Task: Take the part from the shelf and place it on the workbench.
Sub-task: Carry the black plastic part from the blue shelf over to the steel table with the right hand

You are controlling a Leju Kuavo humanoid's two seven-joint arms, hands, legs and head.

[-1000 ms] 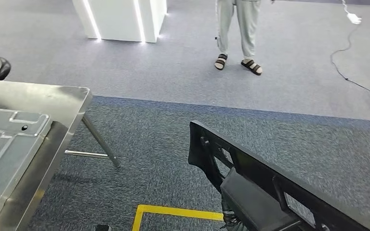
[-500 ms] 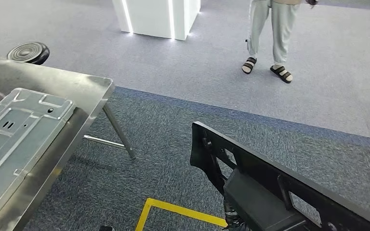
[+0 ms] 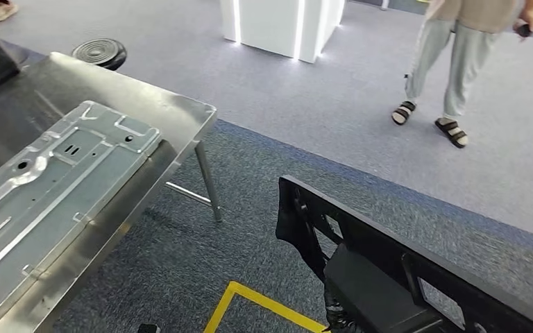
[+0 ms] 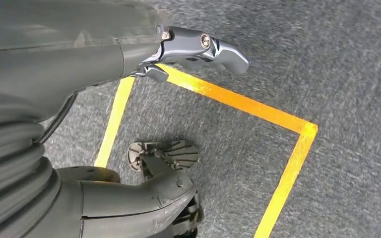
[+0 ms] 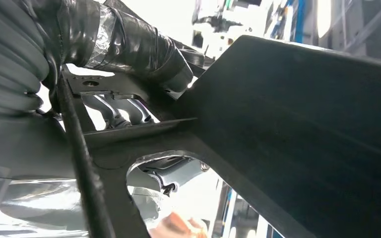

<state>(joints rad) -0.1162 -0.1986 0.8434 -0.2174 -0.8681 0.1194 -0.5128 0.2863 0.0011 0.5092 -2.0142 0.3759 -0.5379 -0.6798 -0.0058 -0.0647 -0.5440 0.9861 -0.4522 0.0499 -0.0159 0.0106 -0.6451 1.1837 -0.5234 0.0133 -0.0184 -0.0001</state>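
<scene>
The right hand (image 5: pixel 129 106) is gripping the long black part (image 3: pixel 388 270), holding it still, low beside the steel counter (image 3: pixel 180 118); the left hand (image 4: pixel 198 47) is hanging empty, fingers loosely apart, keeping clear.

workshop floor | steel workbench (image 3: pixel 180 114) | yellow floor tape (image 3: pixel 264 302) | grey carpet (image 3: pixel 361 97)

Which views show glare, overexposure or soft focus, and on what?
Head view: sharp; lit strips glare on the white pillar, soft sheen on the steel workbench. Right wrist view: background blown out white behind the dark black part. Left wrist view: carpet slightly soft, yellow floor tape vivid.
</scene>
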